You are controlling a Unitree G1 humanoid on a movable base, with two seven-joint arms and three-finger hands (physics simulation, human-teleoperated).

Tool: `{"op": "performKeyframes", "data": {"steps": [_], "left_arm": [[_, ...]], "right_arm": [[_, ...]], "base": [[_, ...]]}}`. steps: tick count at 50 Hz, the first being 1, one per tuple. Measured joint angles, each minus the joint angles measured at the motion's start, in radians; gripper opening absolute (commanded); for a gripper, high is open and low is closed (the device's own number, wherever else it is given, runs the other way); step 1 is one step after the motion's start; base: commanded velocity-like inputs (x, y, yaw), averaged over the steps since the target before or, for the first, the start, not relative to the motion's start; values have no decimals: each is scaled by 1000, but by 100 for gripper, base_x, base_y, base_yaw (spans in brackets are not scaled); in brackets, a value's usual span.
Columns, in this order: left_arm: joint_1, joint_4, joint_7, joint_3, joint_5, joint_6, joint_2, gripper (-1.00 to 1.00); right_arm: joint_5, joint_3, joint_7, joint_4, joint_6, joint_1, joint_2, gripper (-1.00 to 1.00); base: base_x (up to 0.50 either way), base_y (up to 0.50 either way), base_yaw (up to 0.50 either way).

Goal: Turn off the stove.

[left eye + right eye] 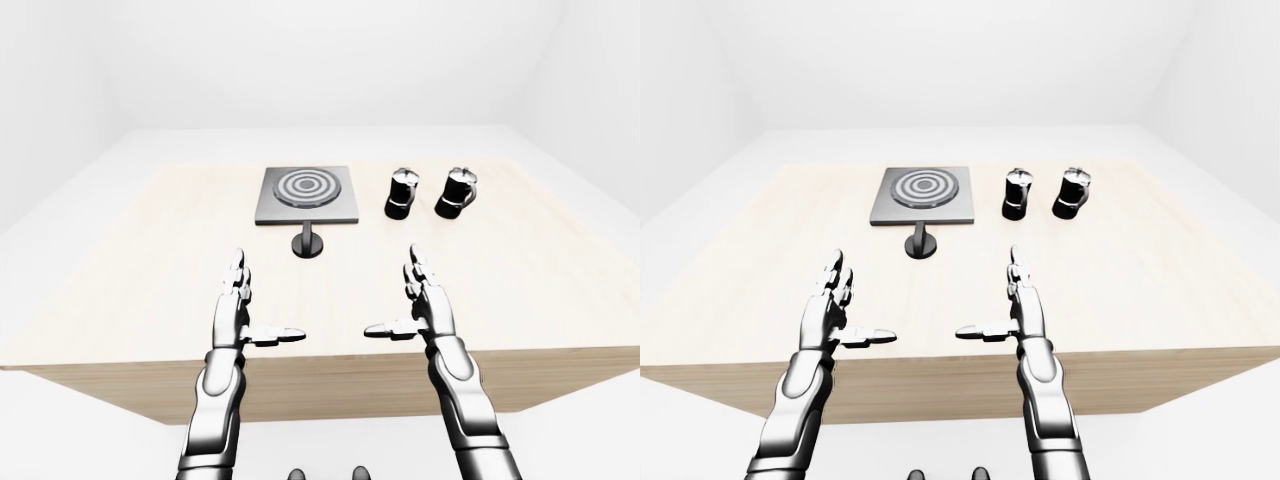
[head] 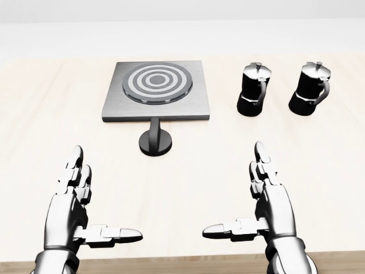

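Pale wood forms the bench [image 2: 34, 114], and the grey stove [image 2: 155, 91] lies on it toward the far edge, a little left of the middle, its ringed burner facing up. Just beside the stove's near edge stands its black knob [image 2: 155, 141]. Two black moka pots [image 2: 254, 90] [image 2: 309, 88] stand side by side to the right of the stove, apart from it. Near the bench's close edge, the left robot hand [image 2: 77, 214] and right robot hand [image 2: 268, 208] hover with fingers spread, thumbs pointing inward, grasping nothing.
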Motion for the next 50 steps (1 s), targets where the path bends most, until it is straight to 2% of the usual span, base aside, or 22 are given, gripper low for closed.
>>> {"op": "performKeyframes", "data": {"steps": [25,47,50], "left_arm": [[4,1,1,-1,0,-14,0,100],[12,-13,-4,-1,-3,-13,0,100],[13,-8,-3,-3,4,-22,0,100]], "right_arm": [[-4,2,10,10,-4,-5,1,100],[-3,1,10,17,-14,-6,1,100],[-4,1,11,19,-15,-6,0,100]], "base": [[0,34,0],[0,1,0],[0,0,0]]}}
